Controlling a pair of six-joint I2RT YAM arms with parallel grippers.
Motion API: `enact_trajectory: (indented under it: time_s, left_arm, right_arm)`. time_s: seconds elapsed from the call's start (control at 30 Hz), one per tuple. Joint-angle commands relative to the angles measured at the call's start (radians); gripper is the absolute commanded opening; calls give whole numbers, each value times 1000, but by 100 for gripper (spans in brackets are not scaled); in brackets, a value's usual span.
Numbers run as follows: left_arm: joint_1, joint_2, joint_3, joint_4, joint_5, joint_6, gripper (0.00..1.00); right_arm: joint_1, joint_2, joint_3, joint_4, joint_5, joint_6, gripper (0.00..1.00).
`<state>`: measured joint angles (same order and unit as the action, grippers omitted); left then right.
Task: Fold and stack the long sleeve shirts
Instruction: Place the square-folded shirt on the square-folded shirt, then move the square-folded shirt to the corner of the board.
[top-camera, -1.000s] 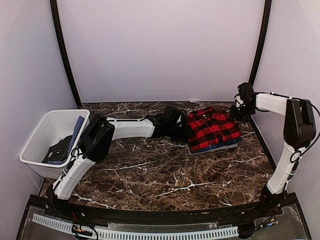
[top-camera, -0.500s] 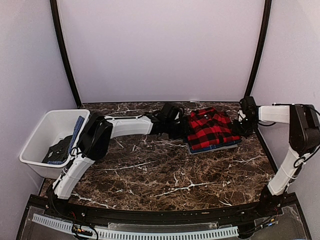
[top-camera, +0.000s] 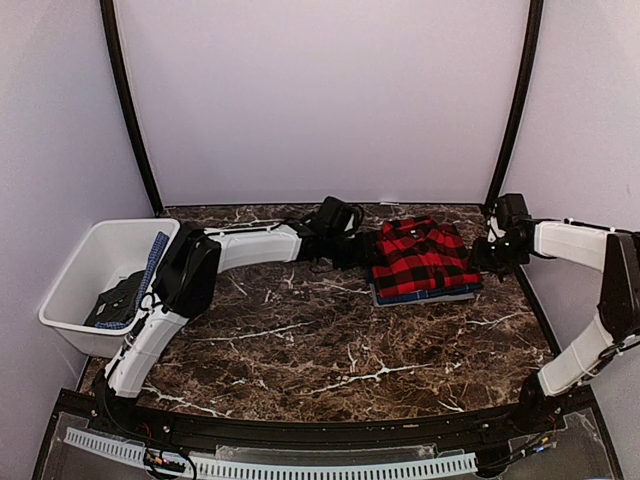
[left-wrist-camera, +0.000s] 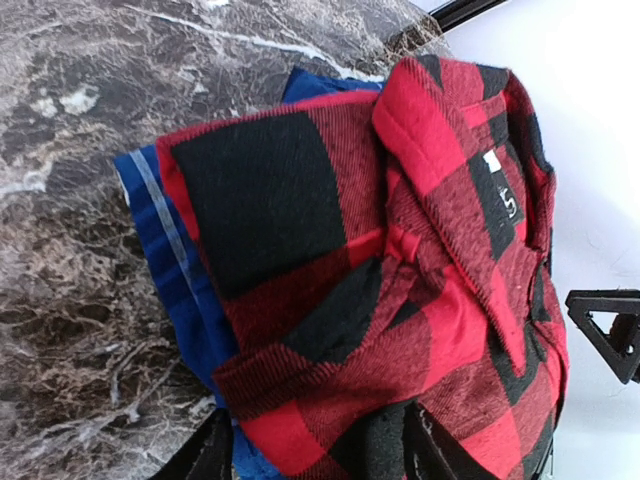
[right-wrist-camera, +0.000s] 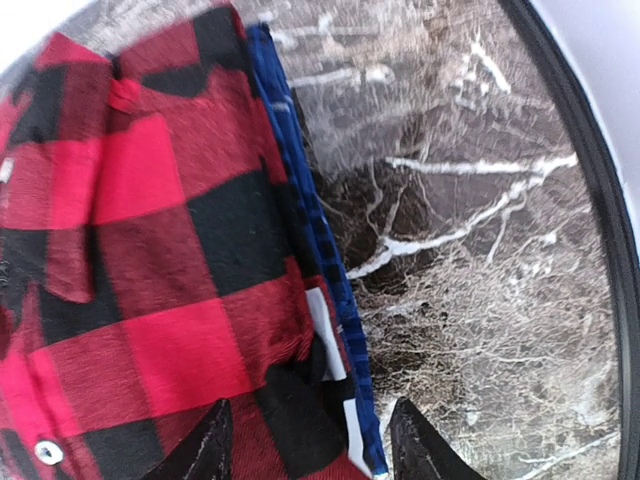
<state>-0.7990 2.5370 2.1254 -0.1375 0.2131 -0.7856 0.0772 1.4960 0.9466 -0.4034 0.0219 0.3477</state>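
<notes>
Red-checked shirt (left-wrist-camera: 300, 200) tops blue plaid shirt (left-wrist-camera: 165, 250) and grey shirt on the worktop (top-camera: 330, 340); left end effector (left-wrist-camera: 317, 450) and right end effector (right-wrist-camera: 310, 440), jaws apart, flank the stack, apparently squaring it.

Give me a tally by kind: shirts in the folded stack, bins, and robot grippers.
Shirts in the stack: 3, red-and-black shirt on top of blue plaid shirt and grey shirt
Bins: 1, white bin
Grippers: 2, left gripper and right gripper
Total: 6
</notes>
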Motion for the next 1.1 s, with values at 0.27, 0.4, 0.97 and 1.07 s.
enact_trajectory:
  time_s: [0.27,0.4,0.97,1.07]
  left_arm:
    - [24,-267,-25,-113,-35,131,62]
    - [27,-367,-129,-108,-58,152,62]
    - [80,-701,-521,-17,-99,157,62]
    - [90,-722,-544,-19,-103,162,62]
  right_arm:
    - [164,-189,-26,-28,-25,58,56]
    - [320,-239,-88,-28,36,139,55]
    - [754,110,-38,156,114,420,54]
    - [754,160,-7,166,131,427,54]
